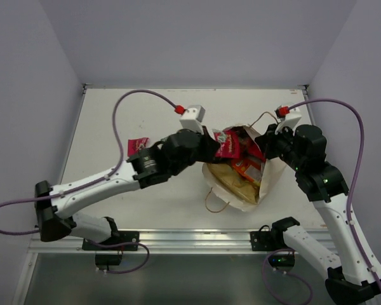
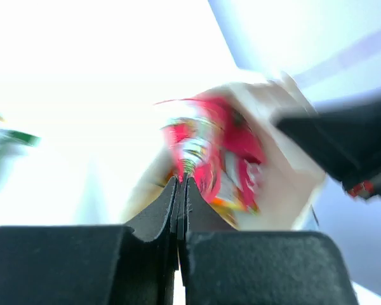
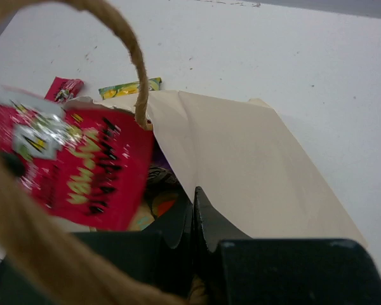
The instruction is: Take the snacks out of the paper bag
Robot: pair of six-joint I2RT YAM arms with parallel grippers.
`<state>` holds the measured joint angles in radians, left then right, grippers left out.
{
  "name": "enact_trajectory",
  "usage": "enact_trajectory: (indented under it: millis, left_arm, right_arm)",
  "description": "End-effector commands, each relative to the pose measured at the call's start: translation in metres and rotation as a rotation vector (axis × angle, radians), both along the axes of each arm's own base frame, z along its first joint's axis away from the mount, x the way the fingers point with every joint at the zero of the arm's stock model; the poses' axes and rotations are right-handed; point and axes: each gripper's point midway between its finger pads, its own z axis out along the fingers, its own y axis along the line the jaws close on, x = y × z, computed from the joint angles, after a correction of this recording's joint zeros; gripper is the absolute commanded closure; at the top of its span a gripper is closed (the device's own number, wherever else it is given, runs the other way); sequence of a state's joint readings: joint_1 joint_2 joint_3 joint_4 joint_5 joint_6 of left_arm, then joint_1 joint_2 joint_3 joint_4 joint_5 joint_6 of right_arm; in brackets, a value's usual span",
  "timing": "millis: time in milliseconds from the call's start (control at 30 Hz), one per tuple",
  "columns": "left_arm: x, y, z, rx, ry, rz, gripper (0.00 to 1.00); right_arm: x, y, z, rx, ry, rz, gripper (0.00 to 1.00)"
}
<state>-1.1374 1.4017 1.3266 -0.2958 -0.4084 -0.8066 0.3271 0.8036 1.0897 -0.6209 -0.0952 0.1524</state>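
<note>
The cream paper bag [image 1: 274,176] lies open on the table, with orange and red packets [image 1: 247,166] and a tan pouch [image 1: 230,182] inside. My left gripper [image 1: 211,146] is shut on a red packet [image 1: 227,143] at the bag's mouth; in the left wrist view the shut jaws [image 2: 181,179] pinch the packet's edge [image 2: 209,146]. My right gripper [image 1: 267,145] is shut on the bag's wall [image 3: 254,165], its fingertips [image 3: 193,190] on the rim. The red packet [image 3: 76,165] hangs above the opening.
A red packet [image 1: 138,145] lies on the table left of the bag, also in the right wrist view [image 3: 63,89] beside a green-yellow packet [image 3: 130,88]. A brown cord handle [image 3: 136,63] loops over the right wrist camera. Another handle [image 1: 216,201] lies at the bag's near side.
</note>
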Motion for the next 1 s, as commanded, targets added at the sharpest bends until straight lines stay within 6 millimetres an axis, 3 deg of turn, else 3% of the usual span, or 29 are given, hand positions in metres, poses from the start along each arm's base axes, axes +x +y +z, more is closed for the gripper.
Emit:
enact_trajectory:
  millis: [0,67,100,167,200,267,300,467,500,567,600,667,700,733,767,867,900,933,967]
  left_arm:
    - [0.034,0.091,0.0,0.083,-0.032,0.136,1.0]
    - [0.046,0.119,-0.004,0.094,-0.039,0.171,1.0]
    - [0.06,0.147,-0.009,0.098,-0.039,0.237,1.0]
    - [0.075,0.164,-0.011,0.104,-0.082,0.243,1.0]
    - [0.091,0.187,-0.024,0.122,-0.079,0.292,1.0]
    - [0.111,0.195,-0.026,0.106,-0.124,0.278,1.0]
    - [0.131,0.213,-0.045,0.122,-0.097,0.313,1.0]
    - [0.197,0.224,-0.053,0.058,-0.156,0.3,1.0]
    - [0.214,0.229,-0.072,0.069,-0.122,0.31,1.0]
    - [0.234,0.231,-0.073,0.039,-0.138,0.322,1.0]
    - [0.245,0.23,-0.093,0.043,-0.115,0.323,1.0]
    - [0.256,0.227,-0.101,0.042,-0.096,0.31,0.79]
    - [0.258,0.227,-0.123,0.065,-0.038,0.306,0.69]
    - [0.259,0.227,-0.127,0.071,-0.014,0.31,0.52]
    - [0.259,0.227,-0.126,0.068,0.0,0.314,0.44]
    - [0.236,0.223,-0.119,0.029,0.067,0.31,0.2]
    - [0.221,0.216,-0.095,0.004,0.04,0.292,0.16]
    - [0.212,0.212,-0.086,-0.009,0.032,0.291,0.11]
    - [0.189,0.196,-0.062,-0.011,-0.012,0.276,0.09]
  right_arm:
    - [0.002,-0.002,0.025,0.03,-0.092,-0.016,0.99]
    - [0.002,-0.001,0.024,0.031,-0.09,-0.012,0.99]
    - [0.002,-0.002,0.024,0.031,-0.09,-0.013,0.99]
    - [0.001,-0.001,0.024,0.029,-0.089,-0.01,0.99]
    - [0.001,-0.001,0.023,0.028,-0.09,-0.009,0.99]
    - [0.0,-0.001,0.024,0.029,-0.091,-0.007,0.99]
    - [0.0,-0.001,0.024,0.029,-0.092,-0.003,0.99]
    - [-0.001,0.002,0.019,0.031,-0.081,0.013,0.99]
    - [-0.001,0.003,0.018,0.029,-0.08,0.015,0.99]
    - [-0.001,0.003,0.017,0.03,-0.081,0.015,0.99]
    - [0.0,0.003,0.016,0.03,-0.081,0.016,0.99]
    - [0.0,0.004,0.015,0.03,-0.076,0.022,0.98]
    - [0.0,0.004,0.016,0.03,-0.078,0.024,0.98]
    - [-0.001,0.005,0.017,0.03,-0.076,0.026,0.98]
    - [0.0,0.005,0.016,0.028,-0.074,0.026,0.98]
    - [0.0,0.004,0.016,0.027,-0.078,0.025,0.98]
    - [0.0,0.005,0.016,0.026,-0.075,0.027,0.98]
    - [0.001,0.004,0.016,0.026,-0.078,0.022,0.98]
    - [0.001,0.005,0.016,0.027,-0.078,0.023,0.98]
